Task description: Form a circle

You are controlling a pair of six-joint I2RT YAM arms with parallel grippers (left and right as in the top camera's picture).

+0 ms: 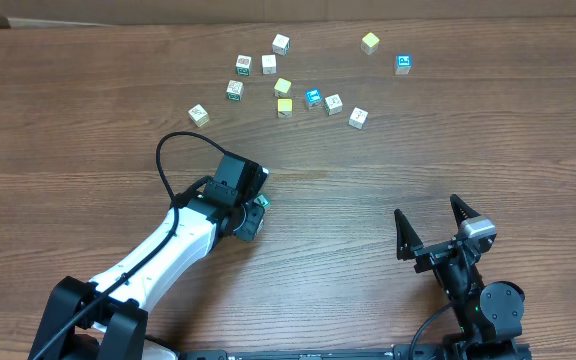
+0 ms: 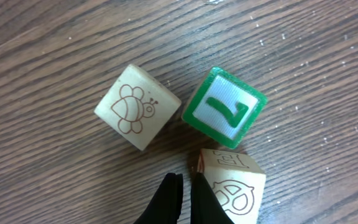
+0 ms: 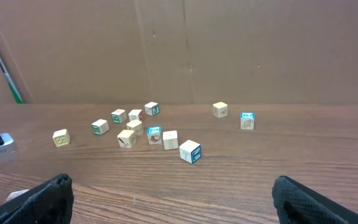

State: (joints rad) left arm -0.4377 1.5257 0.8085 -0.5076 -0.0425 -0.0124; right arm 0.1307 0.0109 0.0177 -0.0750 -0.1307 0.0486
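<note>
In the left wrist view, three tiny cubes sit close together as a partial circle. One is a whitish cube with a printed bug (image 2: pixel 138 107), one is a green-framed cube with a white face (image 2: pixel 225 107), and one is a whitish cube with a looped print (image 2: pixel 235 190). My left gripper (image 2: pixel 185 182) is shut with nothing between its fingers. It points into the gap between the cubes, and its right finger lies against the looped-print cube. From overhead, the left gripper (image 1: pixel 251 208) hides this cluster except for a bit of green (image 1: pixel 264 203). My right gripper (image 1: pixel 434 226) stands wide open over bare wood.
Several loose cubes, white, yellow (image 1: pixel 284 106) and blue (image 1: pixel 403 64), lie scattered across the far part of the wooden table (image 1: pixel 388 150). They also show in the right wrist view, the nearest being a blue-edged cube (image 3: pixel 189 151). A black cable (image 1: pixel 168 165) loops off the left arm.
</note>
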